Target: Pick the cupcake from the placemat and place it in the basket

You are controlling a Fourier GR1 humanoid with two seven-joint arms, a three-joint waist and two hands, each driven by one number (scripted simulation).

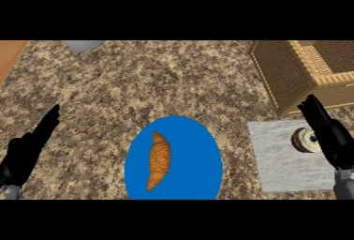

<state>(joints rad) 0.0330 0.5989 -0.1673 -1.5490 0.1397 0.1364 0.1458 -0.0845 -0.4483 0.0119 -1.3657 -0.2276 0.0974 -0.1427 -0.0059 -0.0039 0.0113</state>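
A cupcake (302,139) with a dark wrapper and pale top lies on the grey placemat (280,159) at the lower right. My right hand (330,136) hovers over its right side with fingers straight, partly covering it. The woven basket (290,75) stands at the upper right, just beyond the placemat. My left hand (26,152) rests open near the left edge, fingers pointing up.
A blue plate (194,164) with a croissant (158,160) on it sits in the lower middle, left of the placemat. A grey round object (83,45) shows at the top left. A wooden strip (10,56) borders the speckled counter's far left.
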